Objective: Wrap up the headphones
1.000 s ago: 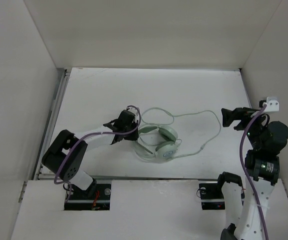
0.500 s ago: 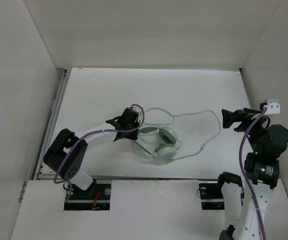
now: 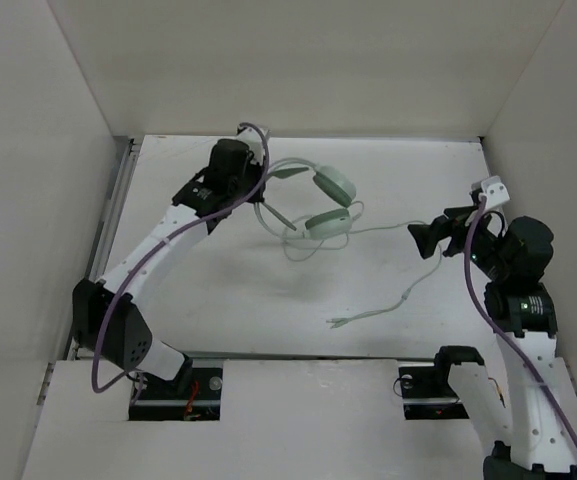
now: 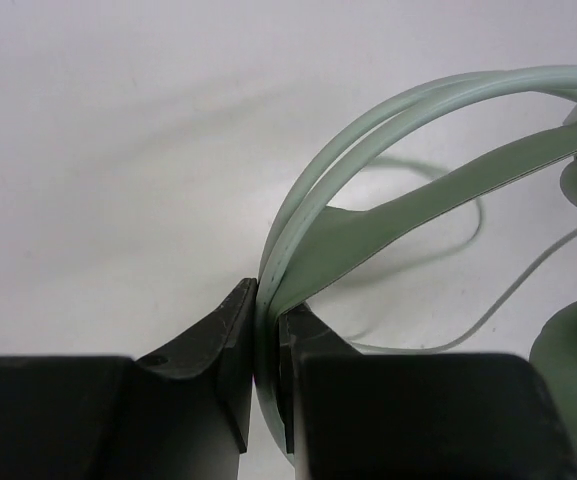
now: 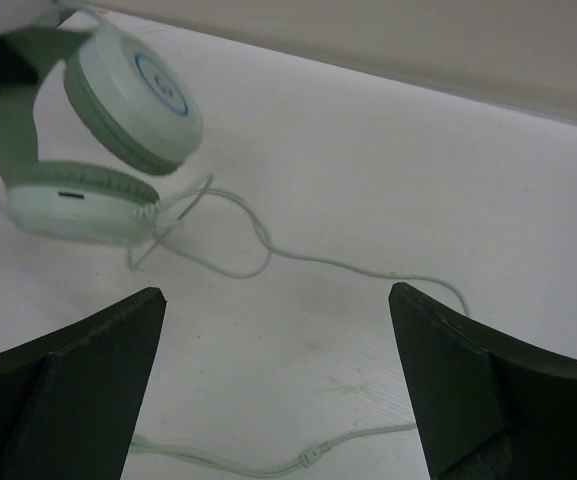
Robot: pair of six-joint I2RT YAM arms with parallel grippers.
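Observation:
The pale mint-green headphones [image 3: 323,200] hang in the air above the table's far middle, held by the headband. My left gripper [image 3: 258,192] is shut on the headband [image 4: 298,225]; in the left wrist view the band passes between the two black fingers. The two earcups [image 5: 133,85] hang to the right of it. The thin pale cable [image 3: 388,305] trails from the lower earcup down to the table and runs toward the front right; it also shows in the right wrist view [image 5: 308,462]. My right gripper [image 3: 426,238] is open and empty, to the right of the headphones, above the cable.
White walls enclose the table on the left, back and right. A metal rail [image 3: 108,240] runs along the table's left edge. Thick purple cables [image 3: 483,290] run along both arms.
My left gripper has lifted the headphones off the table and carried them up and toward the back. Only the part of the cable near the headphones has dragged along. My right gripper has moved left toward the headphones.

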